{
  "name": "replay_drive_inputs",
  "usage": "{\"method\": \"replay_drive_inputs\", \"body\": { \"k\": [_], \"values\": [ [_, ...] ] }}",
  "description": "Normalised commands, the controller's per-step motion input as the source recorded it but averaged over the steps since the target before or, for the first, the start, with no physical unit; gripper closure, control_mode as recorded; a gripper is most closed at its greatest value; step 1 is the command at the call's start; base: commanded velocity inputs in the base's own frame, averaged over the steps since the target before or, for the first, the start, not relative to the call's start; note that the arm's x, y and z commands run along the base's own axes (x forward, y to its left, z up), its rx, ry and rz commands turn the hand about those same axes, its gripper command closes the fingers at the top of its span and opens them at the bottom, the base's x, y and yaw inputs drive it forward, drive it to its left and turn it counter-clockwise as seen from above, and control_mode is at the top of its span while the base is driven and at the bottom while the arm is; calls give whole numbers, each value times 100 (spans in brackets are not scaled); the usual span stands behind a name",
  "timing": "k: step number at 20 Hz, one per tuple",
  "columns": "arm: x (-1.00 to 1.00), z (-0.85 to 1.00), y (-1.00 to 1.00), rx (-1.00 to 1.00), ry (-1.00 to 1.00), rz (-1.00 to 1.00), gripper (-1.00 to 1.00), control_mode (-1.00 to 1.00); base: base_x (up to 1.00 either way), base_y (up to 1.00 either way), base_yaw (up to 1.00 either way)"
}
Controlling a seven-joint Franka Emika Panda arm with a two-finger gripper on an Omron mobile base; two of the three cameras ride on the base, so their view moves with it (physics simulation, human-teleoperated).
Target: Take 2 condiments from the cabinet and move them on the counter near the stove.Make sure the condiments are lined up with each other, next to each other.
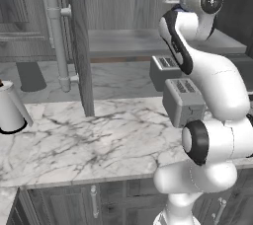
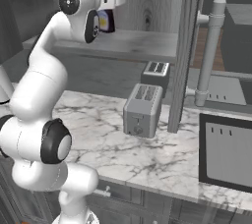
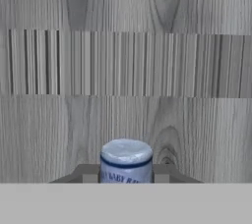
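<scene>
The dark-brown sauce bottle [image 2: 105, 21] with its yellow label stands upright at the cabinet's inner shelf [image 2: 138, 43], right under my hand. In the hand view its blue cap [image 3: 126, 158] sits low in the middle, and my gripper [image 3: 126, 175] is shut on it, with a fingertip tight against each side. The grey wood-grain cabinet stands with its door [image 1: 79, 46] swung open, bar handle [image 1: 58, 46] facing out. Below lies the white marble counter [image 1: 99, 135]. The black shaker is out of view.
A grey toaster [image 2: 142, 110] stands on the counter under the shelf, close to my arm. A white kettle [image 1: 10, 110] sits at the counter's left end. A dark boxy appliance [image 2: 226, 154] stands at the right. The open door's edge [image 2: 182, 51] hangs over the counter.
</scene>
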Motion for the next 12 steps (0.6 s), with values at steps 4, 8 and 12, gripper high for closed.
{"method": "replay_drive_inputs", "body": {
  "k": [4,8,12],
  "values": [
    [-59,-12,0,-7,6,11,100,-100,0,0,0],
    [-55,-41,0,-10,0,8,100,-100,0,0,0],
    [-50,-44,0,-8,0,6,100,-100,0,0,0]
  ]
}}
